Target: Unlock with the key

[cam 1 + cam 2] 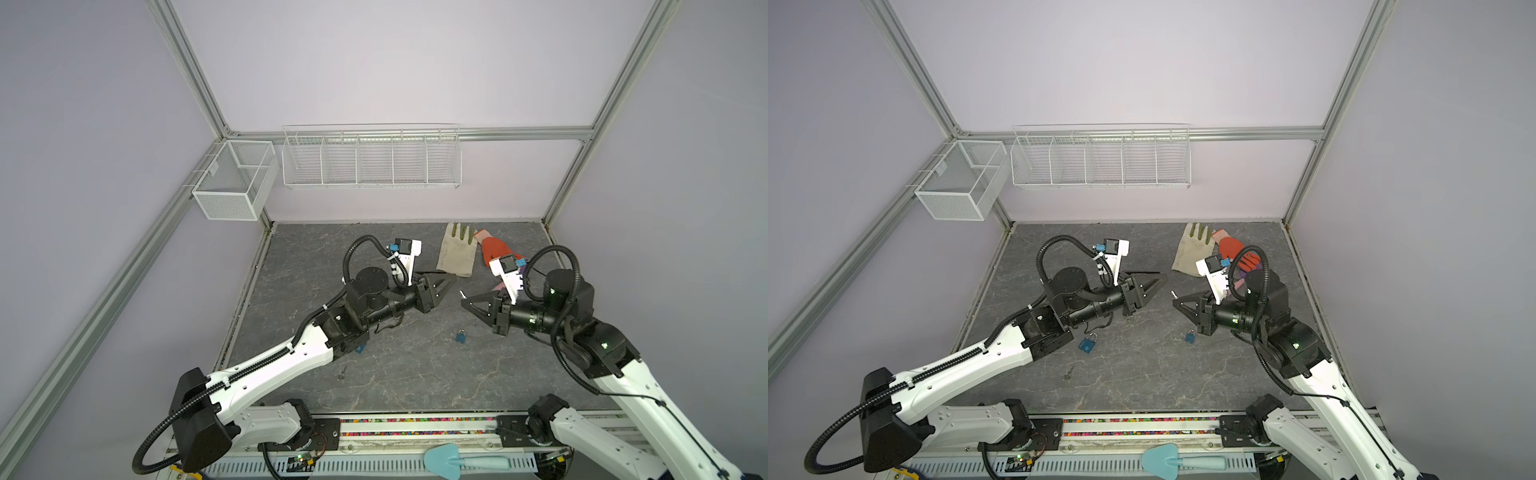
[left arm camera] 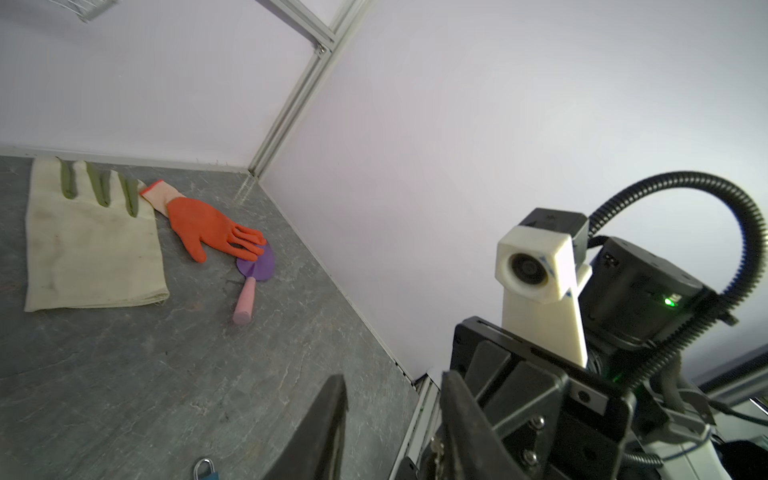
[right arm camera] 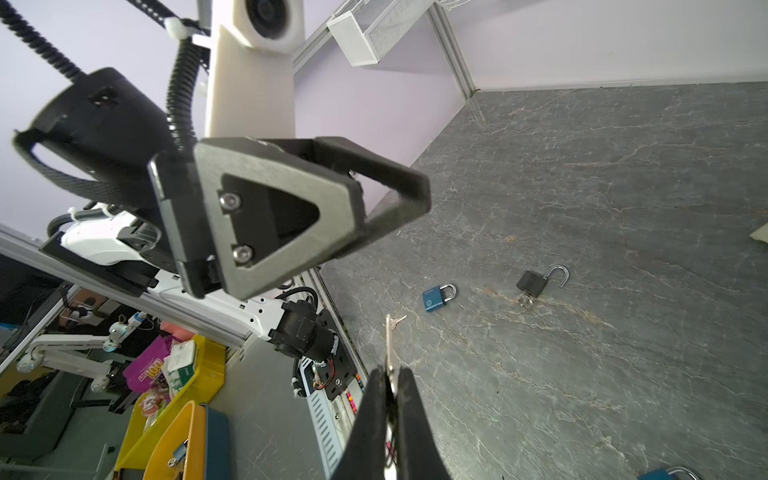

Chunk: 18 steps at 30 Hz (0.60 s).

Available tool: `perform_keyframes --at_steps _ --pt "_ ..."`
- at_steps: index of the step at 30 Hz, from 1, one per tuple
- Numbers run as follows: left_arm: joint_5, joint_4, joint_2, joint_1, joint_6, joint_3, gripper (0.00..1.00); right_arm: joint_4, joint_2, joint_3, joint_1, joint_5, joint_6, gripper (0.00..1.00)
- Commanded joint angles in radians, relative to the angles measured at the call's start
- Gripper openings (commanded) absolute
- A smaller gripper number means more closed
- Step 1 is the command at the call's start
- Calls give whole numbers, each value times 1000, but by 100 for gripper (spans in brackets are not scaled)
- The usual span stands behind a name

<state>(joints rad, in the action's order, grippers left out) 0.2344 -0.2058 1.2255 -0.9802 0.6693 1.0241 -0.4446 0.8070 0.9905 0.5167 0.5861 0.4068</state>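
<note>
Grey stone-patterned table (image 1: 1142, 386), seen from above.
- Left end effector (image 1: 1160, 277): jaws slightly parted, empty.
- Right end effector (image 1: 1177, 302): facing the left one, tips pinching a small silver key (image 1: 1174, 294).
- Larger blue padlock (image 1: 1087, 345): flat, just beside the left arm.
- Smaller blue padlock (image 1: 1190, 336): near the right end effector.
- Loose key (image 1: 1068, 373): nearer the front edge.
- Beige glove (image 1: 1191, 254), orange glove (image 1: 1230, 246): side by side, back right.
- Wire rack (image 1: 1100, 166), mesh basket (image 1: 957, 187): wall-hung.

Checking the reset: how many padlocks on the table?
3. Blue padlock beside the left arm; second blue padlock near the right gripper; black padlock, shackle open, between them. The arms may hide more.
</note>
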Motion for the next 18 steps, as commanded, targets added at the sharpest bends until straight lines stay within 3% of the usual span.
perform_keyframes --at_steps 1,8,18 --pt "157 -86 4 11 -2 16 35 21 6 36 -4 72 -11 6" --pt "249 -184 31 14 60 2 24 94 34 50 -3 116 52 6" --pt "222 -129 25 18 52 1 12 142 40 52 -8 126 85 6"
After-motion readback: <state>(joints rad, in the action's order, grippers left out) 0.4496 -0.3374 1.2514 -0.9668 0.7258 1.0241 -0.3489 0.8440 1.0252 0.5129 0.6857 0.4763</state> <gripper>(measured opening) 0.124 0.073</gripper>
